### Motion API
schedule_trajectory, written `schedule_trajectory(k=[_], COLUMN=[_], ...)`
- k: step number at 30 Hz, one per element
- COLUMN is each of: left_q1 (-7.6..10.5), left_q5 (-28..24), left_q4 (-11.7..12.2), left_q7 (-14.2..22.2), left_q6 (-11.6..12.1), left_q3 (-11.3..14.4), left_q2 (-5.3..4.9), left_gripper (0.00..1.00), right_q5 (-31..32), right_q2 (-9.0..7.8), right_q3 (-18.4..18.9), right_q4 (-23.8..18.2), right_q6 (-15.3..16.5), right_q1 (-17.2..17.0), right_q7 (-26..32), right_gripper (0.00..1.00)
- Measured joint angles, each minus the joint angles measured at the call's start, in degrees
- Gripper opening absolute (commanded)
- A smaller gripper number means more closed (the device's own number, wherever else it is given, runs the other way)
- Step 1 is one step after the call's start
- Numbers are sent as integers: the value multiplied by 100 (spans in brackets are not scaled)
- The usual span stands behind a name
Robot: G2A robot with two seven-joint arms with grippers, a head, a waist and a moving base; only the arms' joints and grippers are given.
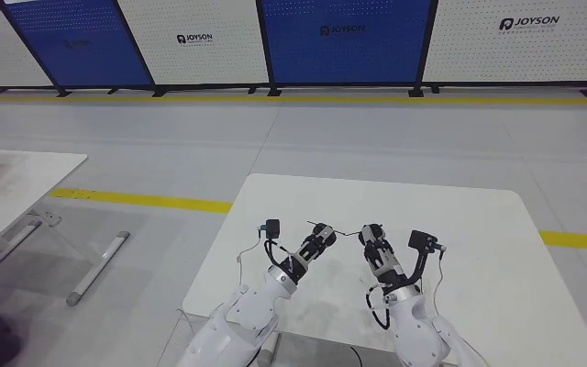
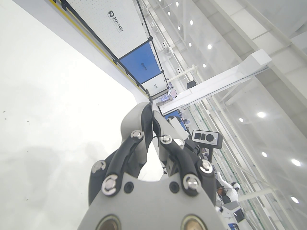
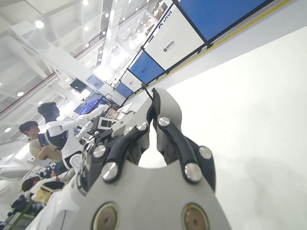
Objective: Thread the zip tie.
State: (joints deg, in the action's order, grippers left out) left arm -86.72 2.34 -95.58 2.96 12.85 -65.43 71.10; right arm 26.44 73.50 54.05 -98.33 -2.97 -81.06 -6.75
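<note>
A thin black zip tie (image 1: 343, 235) spans the short gap between my two grippers, held well above the white table (image 1: 459, 229). My left gripper (image 1: 320, 236) is shut on one end of it. In the left wrist view that gripper (image 2: 152, 111) pinches the strap, and a short pointed tip of the zip tie (image 2: 148, 96) sticks out past the pads. My right gripper (image 1: 366, 235) is shut on the other end. In the right wrist view, the small square head of the zip tie (image 3: 144, 86) pokes out beyond the right gripper (image 3: 153, 100).
The table's far edge (image 1: 385, 182) and left edge (image 1: 215, 248) border grey floor with a yellow line (image 1: 138, 198). Another white table (image 1: 27, 179) stands at the left. Blue and white partition panels (image 1: 348, 41) line the back.
</note>
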Motion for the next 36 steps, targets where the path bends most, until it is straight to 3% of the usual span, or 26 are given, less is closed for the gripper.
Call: schedule_trajectory(k=[19,36], left_q1=[0,0], left_q5=[0,0], left_q4=[0,0], left_q7=[0,0], left_q6=[0,0], left_q3=[0,0], left_q2=[0,0], left_gripper=[0,0], right_q5=[250,358], right_q2=[128,202], right_q3=[11,112], right_q4=[118,87], right_q6=[-105,4], right_q1=[64,-22], right_q7=[98,164], right_gripper=[0,0])
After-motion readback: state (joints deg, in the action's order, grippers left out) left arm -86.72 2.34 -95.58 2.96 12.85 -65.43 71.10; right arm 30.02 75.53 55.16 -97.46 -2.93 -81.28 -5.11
